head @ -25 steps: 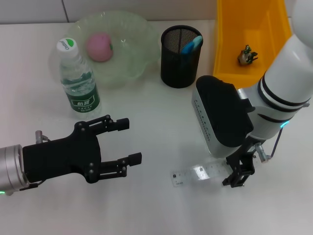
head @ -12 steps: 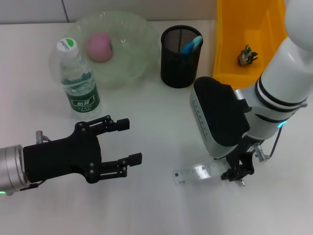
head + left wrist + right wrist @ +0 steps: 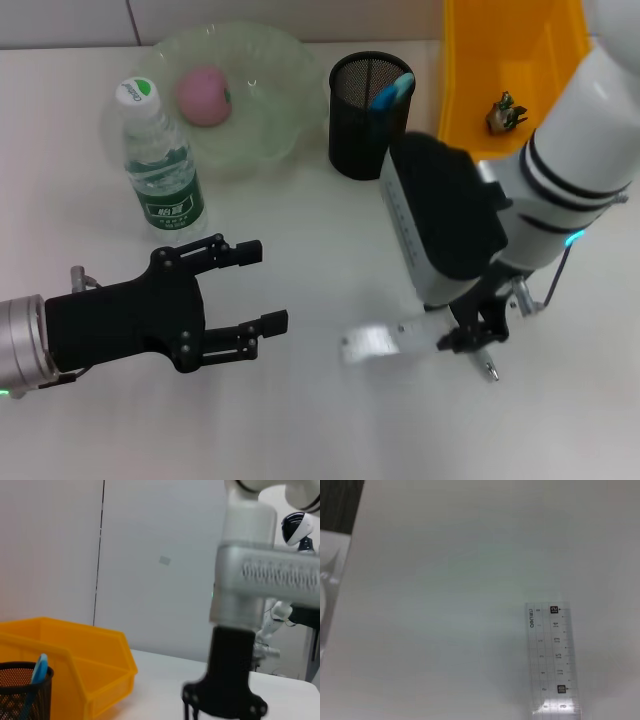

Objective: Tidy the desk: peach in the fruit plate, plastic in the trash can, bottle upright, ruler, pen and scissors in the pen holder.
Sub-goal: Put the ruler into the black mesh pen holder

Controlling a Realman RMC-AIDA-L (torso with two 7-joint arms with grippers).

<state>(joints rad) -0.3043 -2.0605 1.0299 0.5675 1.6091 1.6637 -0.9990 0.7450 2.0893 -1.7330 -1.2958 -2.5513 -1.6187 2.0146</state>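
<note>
While our left gripper point(image 3: 265, 285) waits with jaws wide near the water bottle point(image 3: 160, 165), our right gripper point(image 3: 475, 335) has its jaws clamped on the clear ruler point(image 3: 385, 340), lifted just off the surface point(image 3: 300, 420).

A plain white counter point(image 3: 300, 420) fills the head view from 3 o'clock round through 6 to 9 o'clock. A strip of pale wall point(image 3: 60, 22) runs along its far edge at about 11 o'clock, cut by a dark vertical seam point(image 3: 128, 20). The left wrist view shows that same kind of pale wall behind the counter with a thin dark seam point(image 3: 100, 545), a small grey square patch point(image 3: 164, 560) on it, and far off a white machine with a dark rounded head point(image 3: 297, 527).
</note>
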